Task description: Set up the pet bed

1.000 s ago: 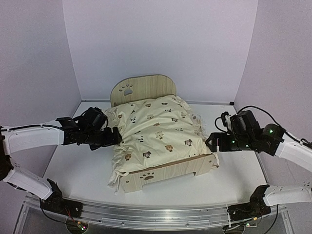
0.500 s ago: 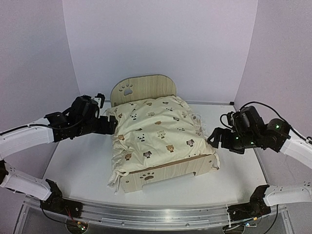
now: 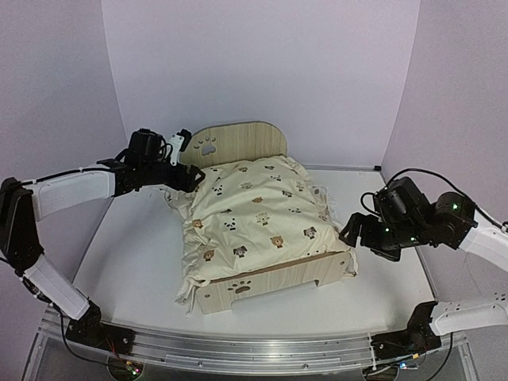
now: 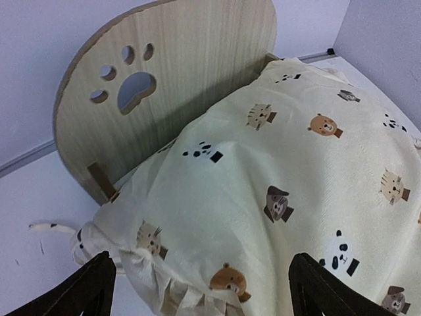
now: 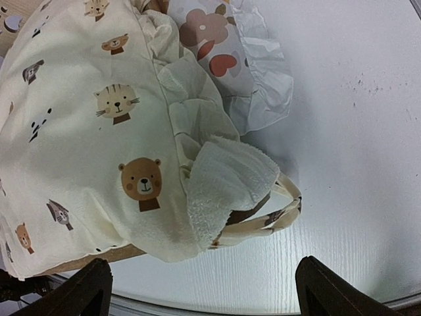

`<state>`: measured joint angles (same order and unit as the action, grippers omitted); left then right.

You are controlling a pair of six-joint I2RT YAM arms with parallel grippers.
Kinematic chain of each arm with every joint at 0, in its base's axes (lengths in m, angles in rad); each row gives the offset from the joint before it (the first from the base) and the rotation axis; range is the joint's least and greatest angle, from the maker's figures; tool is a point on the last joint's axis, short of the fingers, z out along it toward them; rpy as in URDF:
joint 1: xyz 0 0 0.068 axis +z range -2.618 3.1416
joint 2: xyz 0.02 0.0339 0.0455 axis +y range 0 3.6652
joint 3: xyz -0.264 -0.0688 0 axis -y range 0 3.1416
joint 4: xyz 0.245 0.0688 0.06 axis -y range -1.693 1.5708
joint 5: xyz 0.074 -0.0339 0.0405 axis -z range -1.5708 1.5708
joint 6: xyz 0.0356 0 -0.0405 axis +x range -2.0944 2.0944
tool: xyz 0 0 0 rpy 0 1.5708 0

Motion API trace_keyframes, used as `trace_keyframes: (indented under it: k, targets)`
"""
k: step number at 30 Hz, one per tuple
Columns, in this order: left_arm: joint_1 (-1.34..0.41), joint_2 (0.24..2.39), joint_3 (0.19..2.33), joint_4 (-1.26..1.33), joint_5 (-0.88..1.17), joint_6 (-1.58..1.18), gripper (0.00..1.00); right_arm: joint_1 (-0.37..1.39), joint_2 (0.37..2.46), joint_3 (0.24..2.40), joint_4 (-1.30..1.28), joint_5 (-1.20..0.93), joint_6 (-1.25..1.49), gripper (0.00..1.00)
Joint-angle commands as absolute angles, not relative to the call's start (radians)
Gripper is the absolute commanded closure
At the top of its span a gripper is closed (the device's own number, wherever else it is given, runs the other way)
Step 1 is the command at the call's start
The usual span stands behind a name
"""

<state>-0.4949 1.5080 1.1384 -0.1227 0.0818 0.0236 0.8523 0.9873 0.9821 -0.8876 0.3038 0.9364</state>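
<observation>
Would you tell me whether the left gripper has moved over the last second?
Yes: the left gripper has travelled away from the footboard toward the headboard.

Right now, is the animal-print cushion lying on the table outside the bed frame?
No, the animal-print cushion lies inside the pet bed, filling its wooden frame.

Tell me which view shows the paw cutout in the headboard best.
Left wrist: the paw cutout is close, sharp and whole. Top external shows it small on the headboard; right wrist shows none clearly.
</observation>
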Motion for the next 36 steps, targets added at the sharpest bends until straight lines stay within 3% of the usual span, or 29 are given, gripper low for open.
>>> trace_keyframes:
  k: [1, 16, 24, 29, 32, 36]
  targets:
    - [-0.464, 1.621, 1.260, -0.042, 0.210, 0.162, 0.07, 0.869, 1.006, 1.000, -0.925, 0.311, 0.959, 0.02]
    - [-0.300, 1.769, 1.443, -0.021, 0.298, 0.222, 0.09, 0.872, 0.975, 0.961, -0.927, 0.269, 0.908, 0.02]
    - [-0.237, 1.979, 1.627, -0.023, 0.497, 0.224, 0.09, 0.873, 0.985, 0.929, -0.918, 0.229, 0.912, 0.02]
    - [-0.233, 2.097, 1.767, -0.063, 0.510, 0.259, 0.10, 0.873, 0.990, 0.913, -0.915, 0.230, 0.910, 0.02]
    - [-0.232, 2.150, 1.829, -0.084, 0.548, 0.270, 0.18, 0.874, 1.011, 0.908, -0.901, 0.199, 0.904, 0.02]
    - [-0.232, 2.156, 1.813, -0.045, 0.575, 0.266, 0.42, 0.888, 1.033, 0.885, -0.836, 0.141, 0.926, 0.02]
